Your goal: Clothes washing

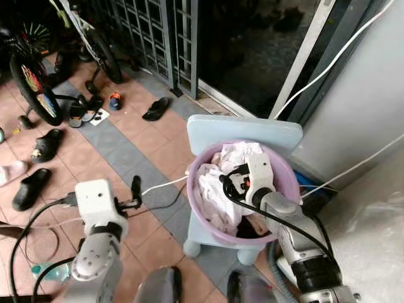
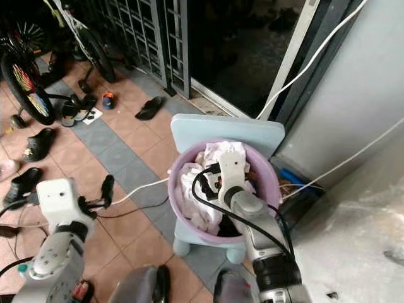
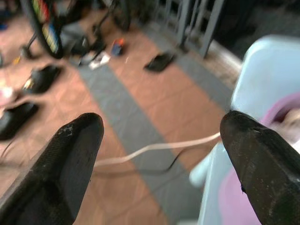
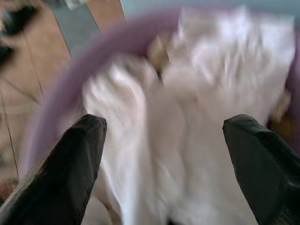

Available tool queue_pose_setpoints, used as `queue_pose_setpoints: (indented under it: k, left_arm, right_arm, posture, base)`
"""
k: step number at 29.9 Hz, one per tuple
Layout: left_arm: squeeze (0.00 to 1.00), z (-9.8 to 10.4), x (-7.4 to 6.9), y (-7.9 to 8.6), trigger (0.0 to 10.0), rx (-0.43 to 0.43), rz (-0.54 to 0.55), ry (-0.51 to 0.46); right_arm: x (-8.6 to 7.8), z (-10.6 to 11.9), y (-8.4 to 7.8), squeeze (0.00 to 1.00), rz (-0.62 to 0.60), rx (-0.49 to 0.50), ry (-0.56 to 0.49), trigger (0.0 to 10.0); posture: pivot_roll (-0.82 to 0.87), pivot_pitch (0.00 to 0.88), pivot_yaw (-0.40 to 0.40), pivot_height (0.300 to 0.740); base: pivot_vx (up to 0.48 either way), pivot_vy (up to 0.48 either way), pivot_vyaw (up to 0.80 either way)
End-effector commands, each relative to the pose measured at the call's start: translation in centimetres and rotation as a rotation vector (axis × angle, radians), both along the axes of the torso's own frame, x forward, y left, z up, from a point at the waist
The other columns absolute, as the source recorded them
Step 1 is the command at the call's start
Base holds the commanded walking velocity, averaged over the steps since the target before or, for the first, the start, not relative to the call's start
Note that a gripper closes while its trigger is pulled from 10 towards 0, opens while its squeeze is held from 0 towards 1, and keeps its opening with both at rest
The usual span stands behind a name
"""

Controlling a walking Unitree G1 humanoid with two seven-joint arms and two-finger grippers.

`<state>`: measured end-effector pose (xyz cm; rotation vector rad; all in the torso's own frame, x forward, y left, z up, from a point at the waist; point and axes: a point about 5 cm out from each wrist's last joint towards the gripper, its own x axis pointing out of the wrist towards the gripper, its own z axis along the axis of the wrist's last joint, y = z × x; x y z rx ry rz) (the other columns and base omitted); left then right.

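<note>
A purple basin (image 1: 288, 183) heaped with white and pale pink clothes (image 1: 212, 189) sits on a light blue plastic stool (image 1: 246, 131). My right gripper (image 1: 230, 182) hangs just above the clothes inside the basin; in its wrist view the right gripper (image 4: 166, 126) is open, with blurred white fabric (image 4: 187, 93) and the basin rim (image 4: 70, 70) below. My left gripper (image 1: 134, 194) is held out over the tiled floor left of the stool. Seen from its own wrist, the left gripper (image 3: 161, 124) is open and holds nothing, with the stool (image 3: 267, 70) beside it.
A white cable (image 1: 161, 184) runs across the tiles to the stool. Sandals (image 1: 155, 108) and slippers (image 1: 30, 188) lie scattered at the left near a bicycle (image 1: 35, 82). A metal gate (image 1: 158, 38) and a dark doorway stand behind. A grey wall (image 1: 366, 95) rises at the right.
</note>
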<state>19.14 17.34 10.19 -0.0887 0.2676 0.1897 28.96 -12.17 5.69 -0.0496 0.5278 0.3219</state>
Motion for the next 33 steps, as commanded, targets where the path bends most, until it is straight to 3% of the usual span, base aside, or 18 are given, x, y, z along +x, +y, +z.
queue_pose_setpoints:
  k: [1, 6, 10, 12, 13, 20, 27, 33]
  left_arm:
    - [0.00, 0.5, -0.7, 0.2, 10.0, 0.012, 0.009, 0.009]
    - [0.00, 0.7, -1.8, 0.0, 10.0, 0.016, 0.020, 0.027]
    - [0.00, 0.4, -2.9, -0.5, 10.0, -0.002, 0.023, 0.066]
    - [0.00, 0.5, -3.1, -0.7, 10.0, -0.004, 0.021, 0.070]
    - [0.00, 0.7, -3.2, -0.9, 10.0, -0.004, 0.020, 0.072]
    - [0.00, 0.9, -3.3, -0.9, 10.0, 0.011, 0.023, 0.071]
    - [0.00, 0.9, -3.1, -0.8, 10.0, 0.015, 0.038, 0.067]
    - [0.00, 0.9, -2.9, -1.1, 10.0, 0.020, 0.053, 0.050]
  right_arm:
    - [-0.3, -1.4, 0.3, 0.00, 0.024, -0.060, 0.071, 10.0]
    - [-0.2, -1.9, 0.7, 0.00, 0.048, -0.114, 0.102, 10.0]
    - [0.1, -2.7, 2.2, 0.00, 0.087, -0.111, 0.130, 10.0]
    - [0.3, -2.9, 2.8, 0.00, 0.109, -0.119, 0.122, 1.0]
    - [0.5, -3.0, 3.2, 0.00, 0.124, -0.128, 0.114, 0.0]
    - [1.7, -3.2, 4.5, 0.00, 0.139, -0.158, 0.082, 0.0]
    - [2.4, -2.7, 4.4, 0.00, 0.098, -0.134, 0.063, 0.0]
    - [1.9, -3.6, 3.7, 0.00, 0.093, -0.133, 0.080, 0.0]
  posture:
    - [0.14, 0.278, -0.029, 0.740]
    - [0.14, 0.319, -0.066, 0.740]
    - [0.14, 0.348, -0.072, 0.740]
    - [0.14, 0.361, -0.067, 0.740]
    - [0.15, 0.354, -0.074, 0.740]
    - [0.15, 0.355, -0.082, 0.740]
    - [0.15, 0.349, -0.093, 0.740]
    - [0.14, 0.341, -0.106, 0.740]
  base:
    - [0.000, 0.000, 0.00]
    - [0.000, 0.000, 0.00]
    - [0.000, 0.000, 0.00]
    - [0.000, 0.000, 0.00]
    - [0.000, 0.000, 0.00]
    - [0.000, 0.000, 0.00]
    - [0.000, 0.000, 0.00]
    - [0.000, 0.000, 0.00]
